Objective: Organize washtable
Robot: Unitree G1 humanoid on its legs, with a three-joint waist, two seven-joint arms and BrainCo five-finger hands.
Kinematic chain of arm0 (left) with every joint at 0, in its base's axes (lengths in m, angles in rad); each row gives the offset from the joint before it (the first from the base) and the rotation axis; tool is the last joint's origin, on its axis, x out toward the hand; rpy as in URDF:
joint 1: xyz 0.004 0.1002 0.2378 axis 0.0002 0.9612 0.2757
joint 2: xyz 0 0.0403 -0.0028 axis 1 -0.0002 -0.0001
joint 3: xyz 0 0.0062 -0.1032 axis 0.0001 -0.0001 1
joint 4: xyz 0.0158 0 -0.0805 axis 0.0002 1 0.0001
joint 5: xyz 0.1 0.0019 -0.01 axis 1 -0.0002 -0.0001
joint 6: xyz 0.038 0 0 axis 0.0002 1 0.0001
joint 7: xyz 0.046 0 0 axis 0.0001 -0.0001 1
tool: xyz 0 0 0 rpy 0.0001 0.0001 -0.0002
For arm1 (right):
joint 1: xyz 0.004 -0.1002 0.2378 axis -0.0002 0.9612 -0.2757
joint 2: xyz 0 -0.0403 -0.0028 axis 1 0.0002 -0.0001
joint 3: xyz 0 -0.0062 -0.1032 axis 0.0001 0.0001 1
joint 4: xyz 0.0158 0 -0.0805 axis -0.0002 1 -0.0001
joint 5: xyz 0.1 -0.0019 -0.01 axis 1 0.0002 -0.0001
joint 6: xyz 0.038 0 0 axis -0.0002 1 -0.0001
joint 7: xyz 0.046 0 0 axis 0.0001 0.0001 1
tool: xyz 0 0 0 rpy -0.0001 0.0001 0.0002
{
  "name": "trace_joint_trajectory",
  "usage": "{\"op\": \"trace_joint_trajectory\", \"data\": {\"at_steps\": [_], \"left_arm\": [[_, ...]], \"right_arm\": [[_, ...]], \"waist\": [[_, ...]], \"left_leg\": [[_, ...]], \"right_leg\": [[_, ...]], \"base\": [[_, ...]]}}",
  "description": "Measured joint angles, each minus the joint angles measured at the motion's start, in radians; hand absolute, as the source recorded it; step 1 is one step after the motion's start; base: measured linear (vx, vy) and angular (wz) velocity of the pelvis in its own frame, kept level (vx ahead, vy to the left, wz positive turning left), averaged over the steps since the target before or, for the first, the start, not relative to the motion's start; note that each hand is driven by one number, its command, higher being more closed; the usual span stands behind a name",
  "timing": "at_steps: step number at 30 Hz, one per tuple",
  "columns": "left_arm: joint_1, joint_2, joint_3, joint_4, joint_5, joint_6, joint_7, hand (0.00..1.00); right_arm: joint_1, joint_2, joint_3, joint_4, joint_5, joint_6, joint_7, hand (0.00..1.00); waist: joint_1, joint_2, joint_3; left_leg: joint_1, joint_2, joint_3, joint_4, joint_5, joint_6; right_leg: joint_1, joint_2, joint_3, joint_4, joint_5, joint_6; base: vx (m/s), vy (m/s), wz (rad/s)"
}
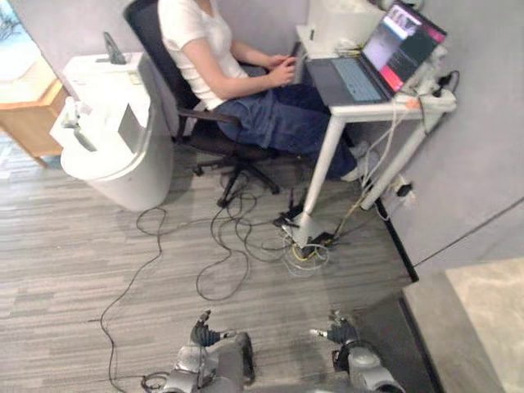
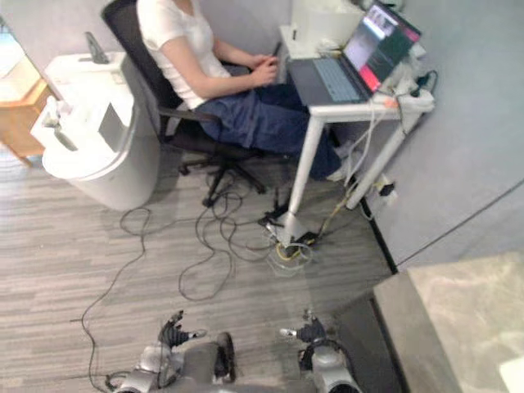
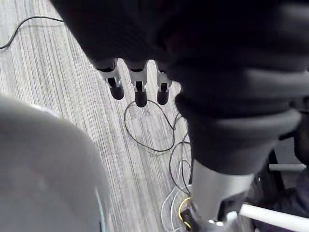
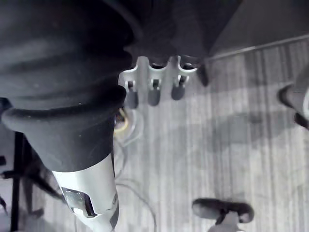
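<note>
The silver dark-tipped fingers (image 3: 139,92) of the left hand (image 1: 205,333) hang straight and relaxed, grasping nothing, with grey wood-look plank floor (image 1: 82,262) below them. The right hand (image 1: 336,332) is the same: its fingers (image 4: 153,94) are loose and empty above the planks.

Both hands sit low, well apart from any work surface. The task's thing is probably the grey stone-look counter slab (image 1: 483,319) at the robot's right. A corner of it is in view, so I cannot tell its long axis or what lies on it. It lies to the right of both hands, and the right hand is nearer. Reaching it likely calls for turning the body right first.

Ahead, well apart, a person in a white top (image 1: 196,41) sits by a white desk (image 1: 344,110).
</note>
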Motion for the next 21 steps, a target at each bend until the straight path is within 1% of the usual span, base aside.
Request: {"op": "trace_joint_trajectory", "data": {"at_steps": [1,2,3,4,5,6,7,8,9,10,11,12,13,14,15,16,17,18,19,20,21], "left_arm": [[0.002,0.005,0.001,0.003,0.000,0.002,0.001,0.00],[0.003,0.009,0.004,0.002,-0.005,0.003,0.003,0.00],[0.003,0.012,0.006,0.003,-0.002,0.003,0.010,0.00],[0.009,0.009,0.003,0.005,-0.002,0.003,0.019,0.00],[0.005,0.008,0.001,0.009,-0.002,0.003,0.019,0.00],[-0.002,0.007,-0.001,0.024,-0.001,0.002,0.019,0.00],[0.001,-0.006,0.001,0.038,-0.001,0.003,0.019,0.00],[0.004,-0.010,0.006,0.037,-0.002,0.003,0.018,0.00],[0.000,-0.013,0.007,0.036,-0.002,0.003,0.019,0.00],[0.000,-0.014,0.010,0.036,-0.003,0.003,0.019,0.00],[0.001,-0.010,0.010,0.039,-0.003,0.004,0.018,0.00],[0.003,-0.011,0.013,0.039,-0.007,0.004,0.017,0.00],[0.002,-0.011,0.012,0.039,-0.006,0.004,0.018,0.00],[0.001,-0.009,0.012,0.031,-0.006,0.004,0.018,0.00],[0.001,-0.008,0.011,0.028,-0.006,0.004,0.018,0.00],[0.001,-0.009,0.010,0.028,-0.005,0.004,0.018,0.00],[0.000,-0.012,0.008,0.028,-0.003,0.005,0.016,0.00],[-0.003,-0.017,0.006,0.028,-0.002,0.006,0.016,0.00],[-0.009,-0.020,0.002,0.028,-0.001,0.005,0.016,0.00],[-0.010,-0.021,0.001,0.029,-0.001,0.006,0.016,0.00],[-0.007,-0.029,-0.001,0.028,0.007,0.007,0.015,0.00]], "right_arm": [[0.002,0.011,0.005,0.000,-0.006,0.001,0.002,0.00],[0.003,0.016,0.009,0.000,-0.006,0.001,0.002,0.00],[0.002,0.015,0.024,0.001,-0.005,0.000,0.001,0.00],[-0.003,0.010,0.033,0.001,-0.005,-0.001,0.001,0.00],[-0.002,0.009,0.033,0.000,-0.005,-0.003,0.001,0.00],[-0.007,0.008,0.032,0.000,-0.005,-0.003,0.001,0.00],[-0.003,0.001,0.032,0.005,-0.005,-0.002,0.001,0.00],[-0.002,-0.001,0.032,0.009,-0.005,-0.002,0.001,0.00],[-0.008,-0.003,0.033,0.011,-0.005,-0.002,0.002,0.00],[-0.020,-0.003,0.034,0.015,-0.005,-0.002,0.002,0.00],[-0.035,-0.004,0.032,0.022,-0.005,-0.002,0.002,0.00],[-0.034,-0.004,0.031,0.029,-0.005,-0.002,0.001,0.00],[-0.035,-0.004,0.029,0.029,-0.005,-0.002,0.001,0.00],[-0.033,-0.001,0.014,0.037,-0.005,0.000,-0.001,0.00],[-0.033,0.000,0.011,0.037,-0.005,0.000,-0.002,0.00],[-0.031,0.001,0.011,0.036,-0.005,-0.002,-0.003,0.00],[-0.032,-0.002,-0.009,0.034,-0.004,-0.002,-0.005,0.00],[-0.034,-0.008,-0.015,0.027,-0.004,-0.003,-0.008,0.00],[-0.023,-0.020,-0.019,0.028,-0.003,-0.003,-0.009,0.00],[-0.022,-0.025,-0.019,0.027,-0.003,-0.003,-0.009,0.00],[-0.019,-0.041,-0.018,0.026,-0.003,-0.001,-0.007,0.00]], "waist": [[-0.003,-0.018,0.002],[0.001,-0.028,0.000],[0.009,-0.042,0.005],[0.017,-0.045,0.004],[0.015,-0.046,0.004],[0.006,-0.054,0.001],[-0.003,-0.052,-0.006],[0.005,-0.038,-0.009],[0.025,-0.027,-0.014],[0.024,-0.018,-0.012],[0.019,-0.007,-0.015],[0.022,-0.008,-0.011],[0.023,-0.009,-0.010],[0.023,-0.018,-0.001],[0.024,-0.020,0.002],[0.022,-0.016,0.002],[0.020,-0.015,0.004],[0.013,-0.018,0.005],[0.007,-0.014,0.009],[0.006,-0.003,0.015],[0.005,0.019,0.025]], "left_leg": [[0.023,-0.016,-0.036,-0.030,0.014,-0.010],[0.040,-0.031,-0.056,-0.050,0.021,-0.009],[0.079,-0.059,-0.089,-0.090,0.034,-0.013],[0.103,-0.087,-0.128,-0.120,0.048,-0.020],[0.104,-0.103,-0.146,-0.128,0.055,-0.022],[0.108,-0.147,-0.192,-0.142,0.064,-0.021],[0.124,-0.171,-0.243,-0.153,0.074,-0.019],[0.126,-0.175,-0.259,-0.167,0.080,-0.026],[0.120,-0.177,-0.293,-0.195,0.100,-0.035],[0.110,-0.177,-0.315,-0.202,0.117,-0.038],[0.097,-0.180,-0.351,-0.229,0.151,-0.049],[0.095,-0.175,-0.347,-0.254,0.175,-0.070],[0.095,-0.173,-0.333,-0.259,0.182,-0.075],[0.108,-0.155,-0.242,-0.268,0.187,-0.080],[0.111,-0.150,-0.202,-0.280,0.187,-0.080],[0.117,-0.138,-0.147,-0.296,0.160,-0.070],[0.120,-0.101,-0.021,-0.298,0.110,-0.023],[0.120,-0.090,0.050,-0.302,0.097,-0.031],[0.114,-0.071,0.122,-0.270,0.085,-0.011],[0.103,-0.054,0.148,-0.245,0.082,-0.008],[0.089,-0.055,0.122,-0.208,0.116,0.036]], "right_leg": [[-0.033,0.062,0.084,0.019,-0.043,0.055],[-0.040,0.087,0.108,0.008,-0.062,0.065],[-0.045,0.128,0.147,-0.041,-0.087,0.065],[-0.052,0.170,0.181,-0.104,-0.088,0.064],[-0.060,0.185,0.195,-0.131,-0.087,0.062],[-0.064,0.184,0.193,-0.174,-0.074,0.056],[-0.037,0.175,0.166,-0.175,-0.068,0.061],[-0.036,0.179,0.161,-0.192,-0.068,0.061],[-0.021,0.184,0.136,-0.230,-0.061,0.052],[-0.017,0.192,0.110,-0.246,-0.054,0.048],[-0.013,0.195,0.058,-0.268,-0.042,0.041],[0.009,0.192,0.011,-0.292,-0.036,0.034],[0.025,0.194,-0.016,-0.301,-0.035,0.033],[0.070,0.198,-0.068,-0.306,-0.035,0.032],[0.084,0.199,-0.083,-0.306,-0.035,0.032],[0.094,0.201,-0.100,-0.307,-0.035,0.032],[0.113,0.199,-0.127,-0.318,-0.034,0.032],[0.122,0.191,-0.148,-0.332,-0.033,0.030],[0.129,0.182,-0.171,-0.338,-0.035,0.030],[0.133,0.189,-0.180,-0.331,-0.039,0.033],[0.130,0.196,-0.183,-0.302,-0.067,0.027]], "base": [[0.13,0.076,1.14],[0.17,0.053,1.11],[0.18,0.035,1.03],[0.17,0.023,1.11],[0.12,-0.003,1.41],[0.13,-0.036,1.71],[0.15,-0.056,1.57],[0.20,-0.091,1.05],[0.14,-0.092,0.57],[0.12,-0.151,0.89],[0.07,-0.164,1.15],[0.05,-0.154,1.19],[0.05,-0.109,1.37],[0.02,-0.053,1.03],[-0.02,-0.032,0.91],[-0.04,-0.001,0.57],[-0.03,0.001,0.70],[0.02,0.032,0.85],[0.05,0.047,0.66],[0.05,0.037,0.63],[0.01,0.015,0.82]]}}
